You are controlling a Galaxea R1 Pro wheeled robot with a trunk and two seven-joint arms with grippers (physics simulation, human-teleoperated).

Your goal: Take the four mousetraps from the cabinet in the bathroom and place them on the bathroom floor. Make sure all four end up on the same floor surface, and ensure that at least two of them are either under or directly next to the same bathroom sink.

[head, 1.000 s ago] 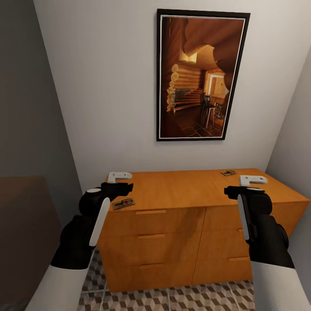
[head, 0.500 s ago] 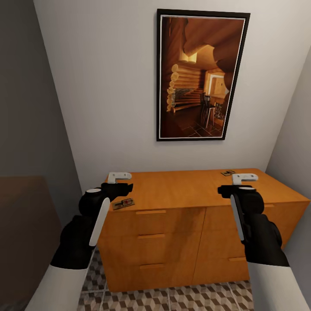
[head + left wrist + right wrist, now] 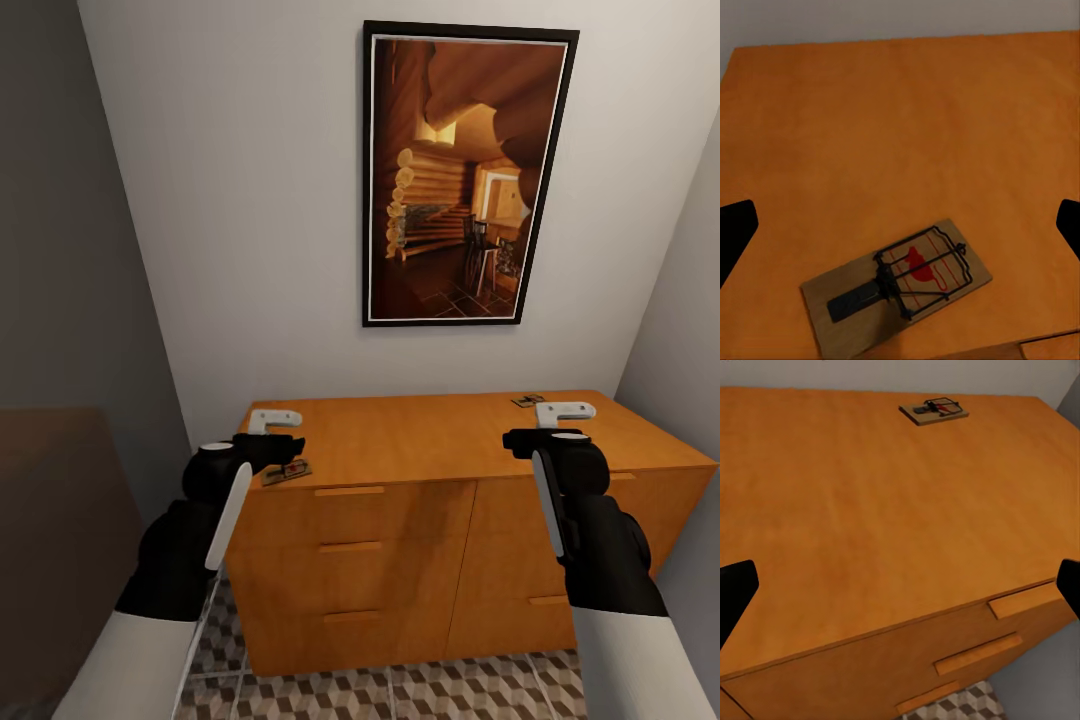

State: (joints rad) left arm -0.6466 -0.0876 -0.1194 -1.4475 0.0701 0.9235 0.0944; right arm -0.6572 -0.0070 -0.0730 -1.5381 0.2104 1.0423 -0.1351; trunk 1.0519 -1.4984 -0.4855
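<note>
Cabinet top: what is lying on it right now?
Two mousetraps lie on the cabinet: one near the front left corner, one near the back right. The drawers are shut, contents hidden.

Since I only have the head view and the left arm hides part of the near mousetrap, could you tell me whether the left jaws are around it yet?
Observer: Not yet. The left jaws are wide open, and the near mousetrap lies flat and untouched by the front edge of the cabinet.
Operator: Thank you. How is the right side, please?
Observer: The right jaws are open over bare wood, and the far mousetrap sits well ahead of them, near the back edge.
</note>
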